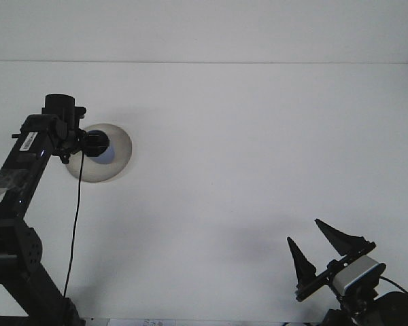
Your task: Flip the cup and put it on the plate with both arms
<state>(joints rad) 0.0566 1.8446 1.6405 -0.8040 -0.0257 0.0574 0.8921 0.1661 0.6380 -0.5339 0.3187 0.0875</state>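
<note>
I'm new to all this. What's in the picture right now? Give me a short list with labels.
surface: white table
plate: pale round plate, left side of the table
cup: light blue cup, over the plate, at the left arm's tip
left gripper: at the cup; fingers hidden
right gripper: near bottom right corner, fingers spread, holding nothing
people: none visible

White table [245, 156]; pale wall [204, 30] behind far edge.
</note>
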